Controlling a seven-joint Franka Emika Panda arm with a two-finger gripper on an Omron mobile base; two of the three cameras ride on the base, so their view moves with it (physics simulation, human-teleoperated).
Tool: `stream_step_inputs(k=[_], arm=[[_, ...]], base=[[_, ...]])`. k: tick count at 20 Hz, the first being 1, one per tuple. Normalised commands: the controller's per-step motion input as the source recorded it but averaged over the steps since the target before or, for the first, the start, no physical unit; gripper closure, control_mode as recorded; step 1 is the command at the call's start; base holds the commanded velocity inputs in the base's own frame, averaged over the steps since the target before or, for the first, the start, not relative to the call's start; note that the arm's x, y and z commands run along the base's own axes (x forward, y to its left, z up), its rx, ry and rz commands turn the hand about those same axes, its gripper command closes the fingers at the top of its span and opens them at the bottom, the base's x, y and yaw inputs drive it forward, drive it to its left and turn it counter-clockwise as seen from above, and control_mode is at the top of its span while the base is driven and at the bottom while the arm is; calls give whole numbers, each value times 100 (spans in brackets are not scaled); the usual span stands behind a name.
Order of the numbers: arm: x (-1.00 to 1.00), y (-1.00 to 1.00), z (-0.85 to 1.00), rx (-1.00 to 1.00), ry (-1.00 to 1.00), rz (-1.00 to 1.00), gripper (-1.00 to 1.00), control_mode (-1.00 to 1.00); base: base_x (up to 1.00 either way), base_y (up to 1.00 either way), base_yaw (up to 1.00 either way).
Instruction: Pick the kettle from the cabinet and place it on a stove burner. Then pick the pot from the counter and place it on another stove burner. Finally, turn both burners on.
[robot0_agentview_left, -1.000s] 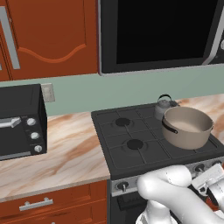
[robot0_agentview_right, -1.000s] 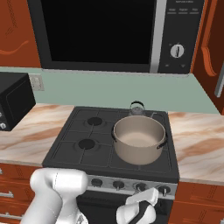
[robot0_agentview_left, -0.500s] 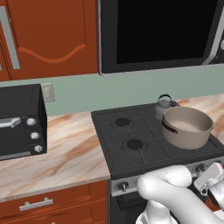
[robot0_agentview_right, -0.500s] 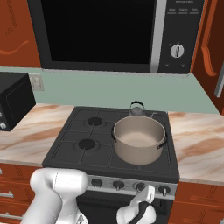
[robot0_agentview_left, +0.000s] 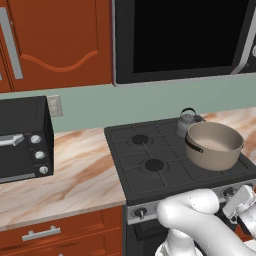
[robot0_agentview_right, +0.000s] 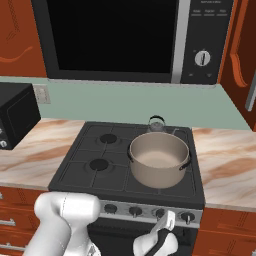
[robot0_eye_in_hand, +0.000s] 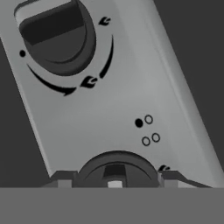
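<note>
the gripper (robot0_eye_in_hand: 114, 178) has its jaws parted around a stove knob (robot0_eye_in_hand: 115, 168) on the silver front panel (robot0_eye_in_hand: 131, 96), while the pot (robot0_agentview_right: 159, 158) and the kettle (robot0_agentview_right: 156, 123) sit on 2 right-hand burners.

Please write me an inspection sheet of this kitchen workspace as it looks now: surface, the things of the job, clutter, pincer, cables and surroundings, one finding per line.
Surface: the black cooktop sits in the marble counter; the two left burners are bare.
Job's things: the pot stands on the front right burner; the kettle stands on the burner behind it, partly hidden. The cabinet on the left is shut.
Clutter: a black toaster oven on the counter, left of the stove.
Pincer: the pincer is low at the stove's silver front; in the hand view its tips stand either side of a knob, jaws apart, contact unclear.
Cables: nothing seen.
Surroundings: microwave above the stove, wall outlet, drawers below.
</note>
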Motion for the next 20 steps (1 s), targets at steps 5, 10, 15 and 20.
stream_step_inputs(k=[5,10,15,20], arm=[[-12,-4,0,1,-2,0,-100,-100],[-26,-16,0,0,-4,0,-100,-100],[-38,-16,0,0,-6,0,-100,-100],[-51,-9,10,0,-6,0,-100,-100]], base=[[0,0,0],[0,0,0],[0,0,0],[0,0,0]])
